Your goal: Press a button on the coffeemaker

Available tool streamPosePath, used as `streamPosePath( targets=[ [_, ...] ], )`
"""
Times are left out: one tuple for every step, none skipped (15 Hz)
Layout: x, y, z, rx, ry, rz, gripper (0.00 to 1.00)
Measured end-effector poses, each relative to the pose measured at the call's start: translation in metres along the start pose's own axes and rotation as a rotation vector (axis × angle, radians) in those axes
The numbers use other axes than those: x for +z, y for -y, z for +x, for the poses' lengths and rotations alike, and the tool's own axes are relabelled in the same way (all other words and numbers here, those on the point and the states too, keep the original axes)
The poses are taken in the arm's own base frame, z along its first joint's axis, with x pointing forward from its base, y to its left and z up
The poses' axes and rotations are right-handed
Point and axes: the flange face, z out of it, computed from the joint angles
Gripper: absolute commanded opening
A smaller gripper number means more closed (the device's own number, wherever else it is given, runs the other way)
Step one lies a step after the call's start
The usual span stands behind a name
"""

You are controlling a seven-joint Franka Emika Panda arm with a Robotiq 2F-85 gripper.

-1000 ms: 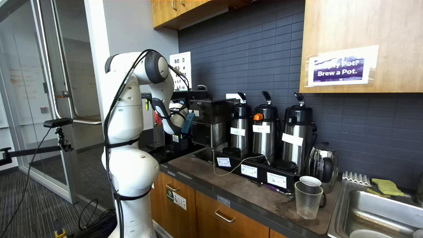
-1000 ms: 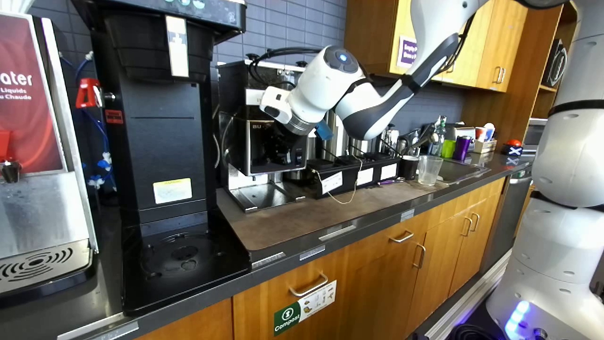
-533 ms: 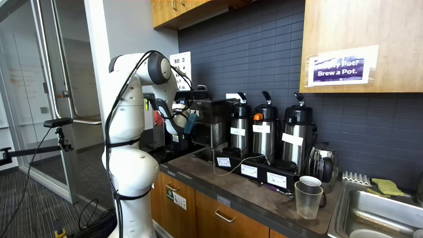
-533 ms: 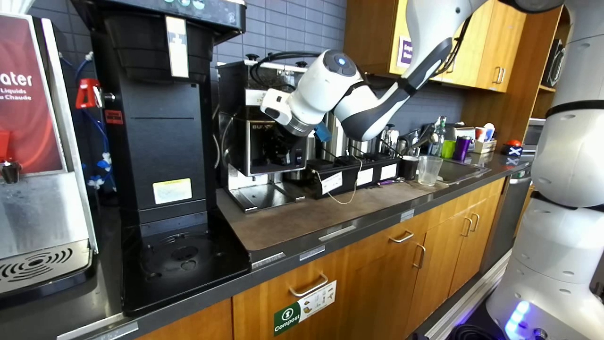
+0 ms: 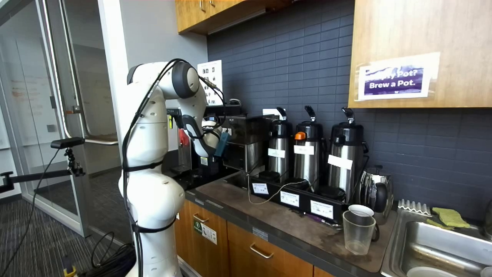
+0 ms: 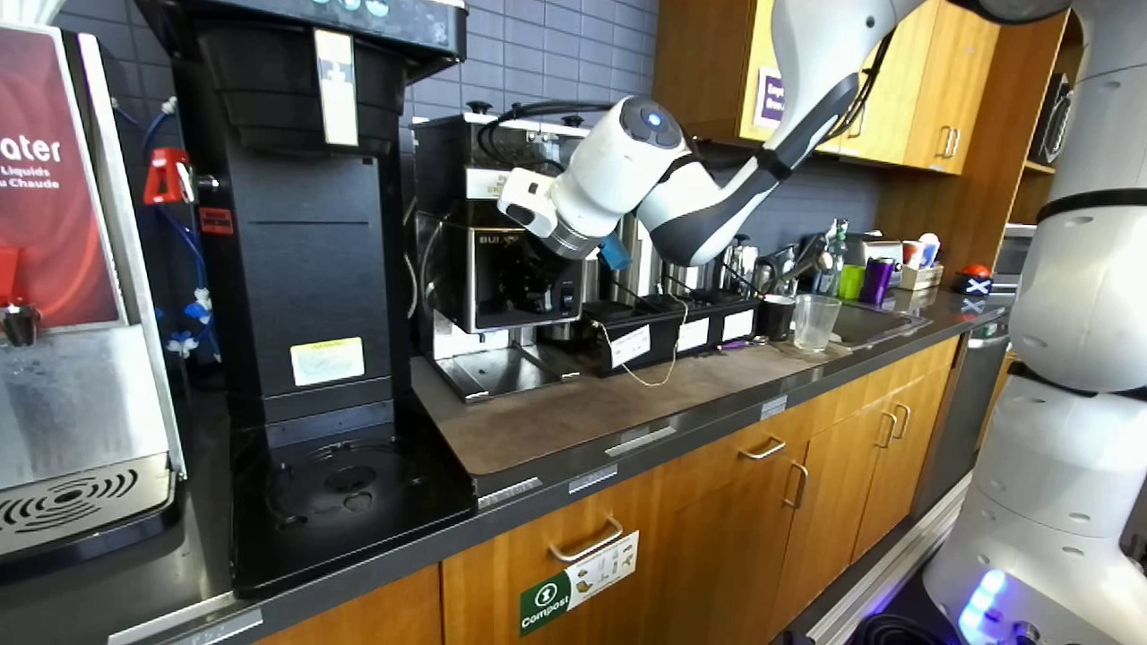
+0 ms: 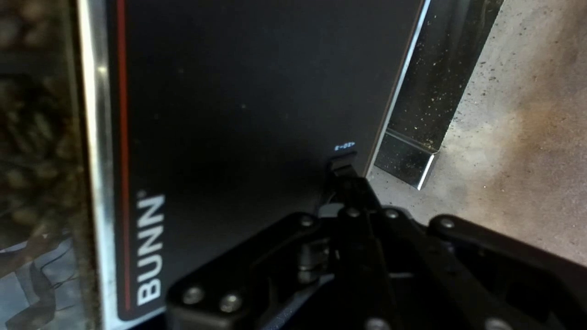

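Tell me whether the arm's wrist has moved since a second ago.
Yes, slightly: in an exterior view, the wrist sits a little lower against the BUNN coffeemaker behind it.

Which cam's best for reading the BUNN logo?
Wrist view: the BUNN logo is large and unobstructed, though sideways. In an exterior view it's tiny, partly hidden behind the arm; in an exterior view the coffeemaker shows, but no logo I can read.
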Motion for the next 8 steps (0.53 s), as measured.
streamPosePath(
  targets=[
    [0.0001,0.0005,-0.0002,-0.004,-0.001,-0.003,0.0],
    [0.0001,0.001,-0.0004,-0.011,-0.002,-0.005,0.0],
    [0.0001,0.0013,-0.0004,-0.018,-0.002,-0.007,0.0],
    [0.0002,0.0018,-0.0006,-0.026,-0.002,-0.009,0.0],
    [0.0001,0.0022,-0.0007,-0.035,-0.003,-0.011,0.0],
    [0.0001,0.0026,-0.0009,-0.043,-0.005,-0.013,0.0],
    [0.0002,0.0029,-0.0012,-0.048,-0.005,-0.014,0.0],
    [0.0002,0.003,-0.0012,-0.051,-0.005,-0.015,0.0]
  ],
)
